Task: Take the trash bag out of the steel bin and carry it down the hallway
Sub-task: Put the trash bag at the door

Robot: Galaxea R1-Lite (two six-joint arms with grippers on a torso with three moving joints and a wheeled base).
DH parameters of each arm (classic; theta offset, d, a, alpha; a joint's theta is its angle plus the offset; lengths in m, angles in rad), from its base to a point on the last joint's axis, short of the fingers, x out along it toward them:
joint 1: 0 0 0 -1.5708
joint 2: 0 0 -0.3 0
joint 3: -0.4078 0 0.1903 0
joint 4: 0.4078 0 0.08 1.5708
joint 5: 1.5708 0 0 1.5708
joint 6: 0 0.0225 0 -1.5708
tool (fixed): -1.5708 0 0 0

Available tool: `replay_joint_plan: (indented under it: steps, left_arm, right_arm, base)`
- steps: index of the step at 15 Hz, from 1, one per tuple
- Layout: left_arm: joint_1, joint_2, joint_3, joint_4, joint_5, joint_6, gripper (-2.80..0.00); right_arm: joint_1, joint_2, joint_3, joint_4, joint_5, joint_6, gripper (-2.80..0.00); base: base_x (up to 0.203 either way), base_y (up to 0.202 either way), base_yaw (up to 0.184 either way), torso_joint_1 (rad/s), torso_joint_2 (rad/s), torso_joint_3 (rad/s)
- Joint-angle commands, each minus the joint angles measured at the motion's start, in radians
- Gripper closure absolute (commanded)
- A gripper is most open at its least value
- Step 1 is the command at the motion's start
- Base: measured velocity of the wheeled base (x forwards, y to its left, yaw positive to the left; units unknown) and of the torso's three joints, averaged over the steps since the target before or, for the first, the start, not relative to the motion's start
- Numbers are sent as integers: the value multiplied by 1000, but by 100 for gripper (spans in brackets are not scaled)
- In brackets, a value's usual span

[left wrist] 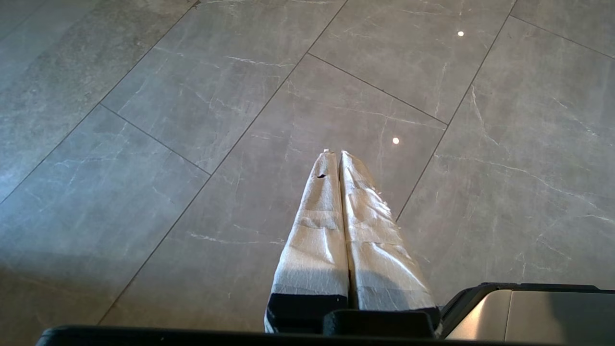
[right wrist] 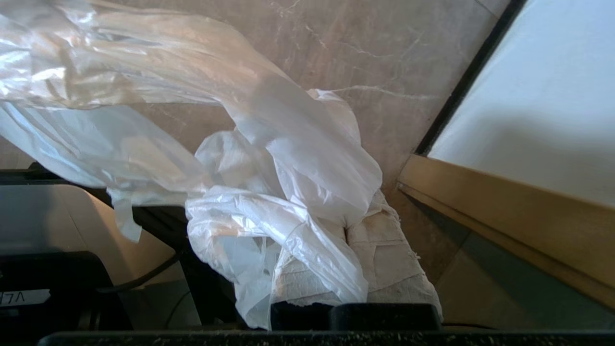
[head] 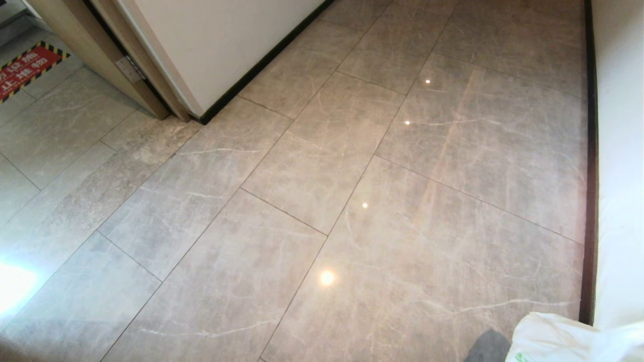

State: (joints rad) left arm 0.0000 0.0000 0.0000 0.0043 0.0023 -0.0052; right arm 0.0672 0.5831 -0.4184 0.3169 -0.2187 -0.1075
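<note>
Right gripper [right wrist: 346, 230] pinches the bag [right wrist: 269, 158]; thin film could slip or tear while driving. Left gripper [left wrist: 340, 156] closed, empty.

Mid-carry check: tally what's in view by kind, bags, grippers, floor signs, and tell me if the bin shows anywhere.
Trash bag, clamped in the right gripper: 1
Grippers, counting the shut, empty left gripper: 2
Red floor sign with striped border: 1
Steel bin: 0, not in any view
Total: 4

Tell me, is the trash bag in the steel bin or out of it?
Out. The trash bag hangs crumpled from the shut right gripper above the hallway tiles. No bin is in view.
</note>
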Motion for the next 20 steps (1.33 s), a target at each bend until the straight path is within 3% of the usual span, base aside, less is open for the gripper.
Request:
replay_joint_plan:
  steps: [1,8,9,11,14,20]
  left_arm:
    - [0,0,0,0,1,-1,0]
    - [0,0,0,0,1,-1,0]
    - [0,0,0,0,1,-1,0]
    - [0,0,0,0,1,-1,0]
    - [0,0,0,0,1,-1,0]
    - [0,0,0,0,1,-1,0]
  right_arm:
    - [30,334,19,-183,-4,14,0]
    - [38,951,-23,-719,19,49,0]
    - [27,985,-42,-776,46,50,-280]
    - [0,998,-56,-786,117,48,-280]
    - [-39,972,-57,-772,144,41,-280]
    - [-48,853,-4,-769,138,38,-280]
  base:
    - [0,0,0,0,0,0]
    - [0,0,0,0,0,0]
    - [0,0,0,0,0,0]
    - [0,0,0,0,0,0]
    - [0,0,0,0,0,0]
    - [0,0,0,0,0,0]
